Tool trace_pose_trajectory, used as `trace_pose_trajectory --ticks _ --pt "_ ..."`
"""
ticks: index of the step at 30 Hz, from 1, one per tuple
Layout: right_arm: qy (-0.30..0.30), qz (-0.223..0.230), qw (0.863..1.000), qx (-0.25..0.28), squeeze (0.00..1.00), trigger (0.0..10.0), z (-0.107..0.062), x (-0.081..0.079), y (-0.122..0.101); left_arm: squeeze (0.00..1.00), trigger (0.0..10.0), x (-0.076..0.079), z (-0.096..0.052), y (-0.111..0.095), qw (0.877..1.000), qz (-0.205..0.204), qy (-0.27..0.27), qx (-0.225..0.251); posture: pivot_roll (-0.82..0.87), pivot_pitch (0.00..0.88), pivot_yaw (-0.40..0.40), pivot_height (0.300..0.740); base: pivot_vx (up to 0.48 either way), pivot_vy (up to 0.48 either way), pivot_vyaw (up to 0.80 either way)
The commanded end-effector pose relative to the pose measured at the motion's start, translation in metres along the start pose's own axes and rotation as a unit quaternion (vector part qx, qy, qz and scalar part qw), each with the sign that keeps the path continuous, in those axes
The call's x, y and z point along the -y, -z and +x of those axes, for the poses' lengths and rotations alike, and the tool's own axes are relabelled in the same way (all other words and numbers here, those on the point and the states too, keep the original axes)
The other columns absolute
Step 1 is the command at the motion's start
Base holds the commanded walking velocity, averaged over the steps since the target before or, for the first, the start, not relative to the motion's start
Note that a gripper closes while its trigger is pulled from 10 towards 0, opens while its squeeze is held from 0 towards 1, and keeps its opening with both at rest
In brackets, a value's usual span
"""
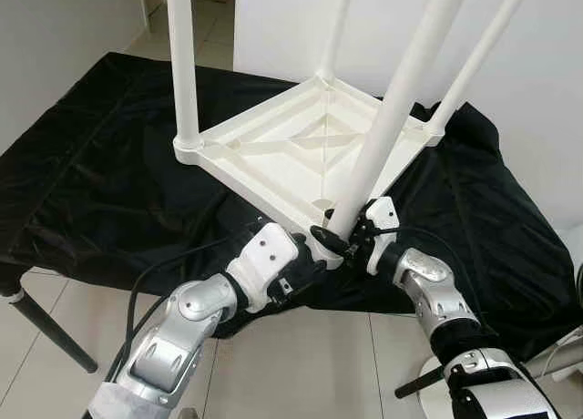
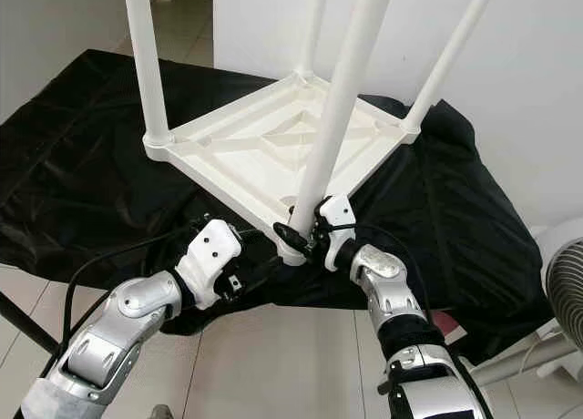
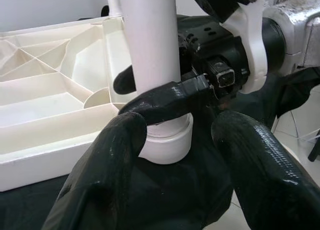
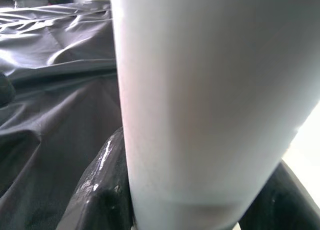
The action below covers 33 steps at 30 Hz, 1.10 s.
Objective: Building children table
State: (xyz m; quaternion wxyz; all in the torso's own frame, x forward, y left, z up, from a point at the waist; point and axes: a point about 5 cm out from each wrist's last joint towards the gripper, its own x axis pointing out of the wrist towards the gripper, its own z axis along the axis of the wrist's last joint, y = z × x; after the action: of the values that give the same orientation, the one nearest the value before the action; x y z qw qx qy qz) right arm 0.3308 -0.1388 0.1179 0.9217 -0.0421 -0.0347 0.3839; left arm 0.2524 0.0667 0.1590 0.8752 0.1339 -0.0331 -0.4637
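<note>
Low in the middle of the frame, my left gripper (image 1: 314,266) waits with fingers spread wide below the table top's (image 1: 273,155) near corner. Just right of it, my right gripper (image 1: 344,239) is clamped around the fourth leg (image 1: 387,127) near its socket. The plastic looks light, stiff and slick, so low on the leg seems the safest hold.

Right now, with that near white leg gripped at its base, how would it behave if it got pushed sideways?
The near leg looks like a stiff, smooth plastic tube, so it could slip in the right gripper. It stands upright in its socket, so it would probably resist tipping. The upturned tabletop may slide on the black cloth.
</note>
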Motion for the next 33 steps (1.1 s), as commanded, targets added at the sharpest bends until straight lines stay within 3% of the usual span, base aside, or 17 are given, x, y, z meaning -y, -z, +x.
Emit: trace_pose_trajectory --ticks 1,8,17,19,21,24,27,31,33 --pt "0.036 0.013 0.999 0.005 0.0 10.0 -0.007 0.005 0.003 0.0 10.0 0.002 0.001 -0.002 1.0 0.0 0.023 0.001 0.07 0.043 -0.114 0.74 0.0 0.0 0.0" --pt "0.116 0.02 0.993 0.031 0.0 10.0 -0.009 0.006 -0.001 0.0 10.0 0.004 0.002 -0.003 1.0 -0.002 0.028 0.005 0.06 0.046 -0.108 0.74 0.0 0.0 0.0" --pt "0.223 0.042 0.973 0.041 0.0 10.0 -0.008 -0.009 0.003 0.0 10.0 0.004 0.005 -0.004 0.999 -0.002 0.031 0.008 0.05 0.048 -0.109 0.74 0.0 0.0 0.0" --pt "0.223 0.042 0.973 0.041 0.0 10.0 -0.008 -0.009 0.003 0.0 10.0 0.004 0.005 -0.004 0.999 -0.002 0.031 0.008 0.05 0.048 -0.109 0.74 0.0 0.0 0.0" --pt "0.259 0.054 0.963 0.044 0.0 10.0 -0.007 -0.018 0.006 0.0 10.0 0.003 0.004 -0.004 1.0 -0.002 0.029 0.009 0.06 0.048 -0.113 0.74 0.0 0.0 0.0" --pt "0.272 0.063 0.959 0.042 0.0 10.0 -0.005 -0.024 0.008 0.0 10.0 0.003 0.004 -0.004 1.0 -0.001 0.027 0.009 0.06 0.048 -0.113 0.74 0.0 0.0 0.0" --pt "0.286 0.086 0.953 0.044 0.0 10.0 0.009 -0.045 0.007 0.0 10.0 0.004 0.004 -0.004 1.0 -0.003 0.026 0.01 0.06 0.049 -0.119 0.74 0.0 0.0 0.0" --pt "0.291 0.089 0.952 0.043 0.0 10.0 0.014 -0.052 0.005 0.0 10.0 0.004 0.004 -0.004 1.0 -0.003 0.026 0.01 0.06 0.049 -0.119 0.74 0.0 0.0 0.0" --pt "0.259 0.076 0.962 0.043 0.0 10.0 0.02 -0.067 0.004 0.0 10.0 0.004 0.004 -0.004 1.0 -0.004 0.025 0.01 0.06 0.051 -0.12 0.74 0.0 0.0 0.0"
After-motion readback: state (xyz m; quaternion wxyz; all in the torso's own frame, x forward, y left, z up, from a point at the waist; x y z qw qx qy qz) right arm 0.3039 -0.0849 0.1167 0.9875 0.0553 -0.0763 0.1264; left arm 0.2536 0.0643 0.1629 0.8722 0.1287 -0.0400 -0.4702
